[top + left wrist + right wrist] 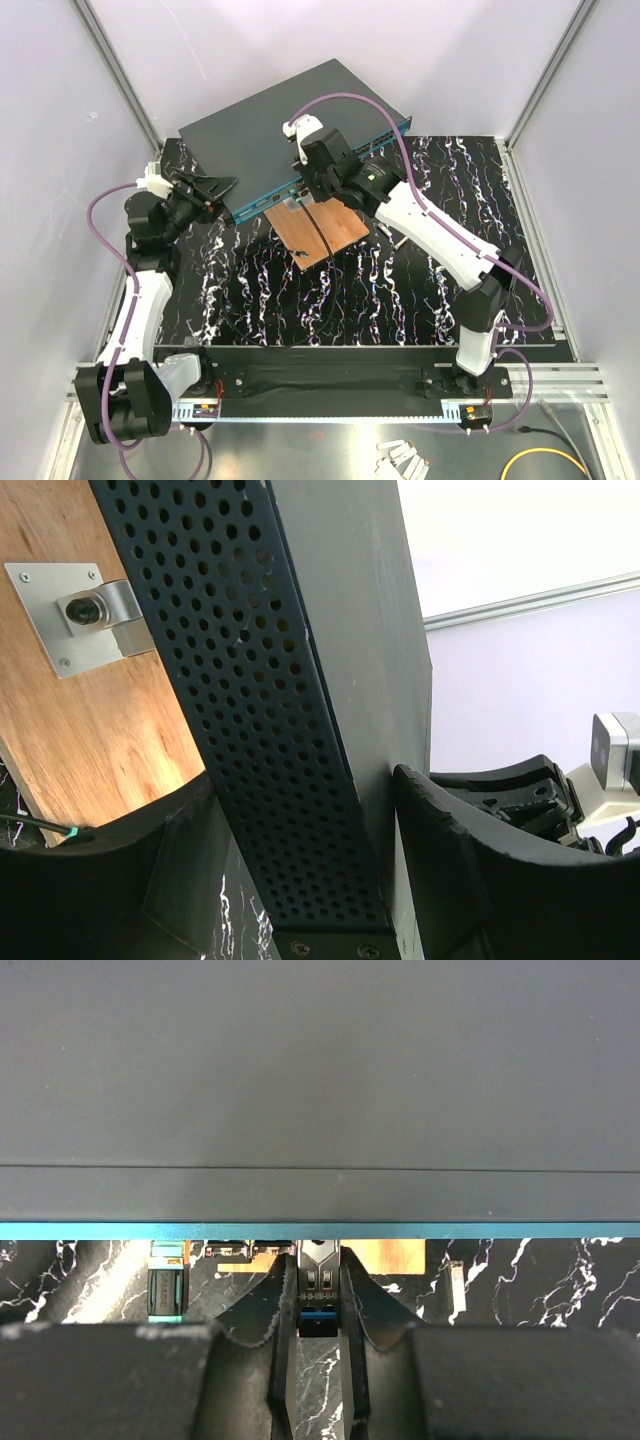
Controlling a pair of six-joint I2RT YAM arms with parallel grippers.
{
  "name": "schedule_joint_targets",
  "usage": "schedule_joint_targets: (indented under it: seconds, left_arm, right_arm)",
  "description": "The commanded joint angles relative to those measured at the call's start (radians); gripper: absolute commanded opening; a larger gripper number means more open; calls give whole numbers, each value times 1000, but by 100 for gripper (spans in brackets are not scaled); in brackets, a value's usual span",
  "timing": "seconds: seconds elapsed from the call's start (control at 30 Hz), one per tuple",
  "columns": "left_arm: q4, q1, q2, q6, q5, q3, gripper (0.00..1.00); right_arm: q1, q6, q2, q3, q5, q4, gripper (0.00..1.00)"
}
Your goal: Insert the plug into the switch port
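Observation:
The switch (270,120) is a flat dark grey box with a teal front edge (320,1230), held askew in the air above the back of the table. My left gripper (215,188) is shut on its front-left corner. In the left wrist view the perforated side of the switch (280,730) fills the space between both fingers of the left gripper (300,790). My right gripper (305,195) is at the middle of the front edge, shut on the plug (320,1285). This small black and silver plug has a blue band, and its nose reaches the teal edge. The ports are along the teal front edge.
A copper-brown board (325,235) lies on the marbled black table (400,290) just in front of the switch, with a thin black cable (322,238) running across it. It carries a metal bracket (85,615). A teal connector (167,1285) sits left of the plug.

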Motion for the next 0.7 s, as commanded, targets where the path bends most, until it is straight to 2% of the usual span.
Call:
schedule_joint_targets:
  seconds: [0.0,0.13,0.17,0.27,0.3,0.53,0.67]
  left_arm:
    - [35,-29,-10,35,9,18,65]
    - [35,-30,-11,36,9,18,65]
    - [32,-30,-11,38,8,17,65]
    - [29,-29,-11,41,8,18,65]
    - [25,-29,-11,41,9,20,65]
    - [15,-29,-11,48,9,26,65]
    - [12,-29,-10,53,9,31,65]
  right_arm:
    - [17,-41,-20,51,-50,71,20]
    - [16,-60,-61,-2,-66,64,37]
    - [16,-66,-70,-11,-74,62,46]
    - [10,-80,-115,-59,-100,58,61]
    - [7,-83,-135,-71,-112,58,64]
    - [-36,-95,-190,-151,-188,24,66]
    - [-68,-98,-210,-183,-218,2,63]
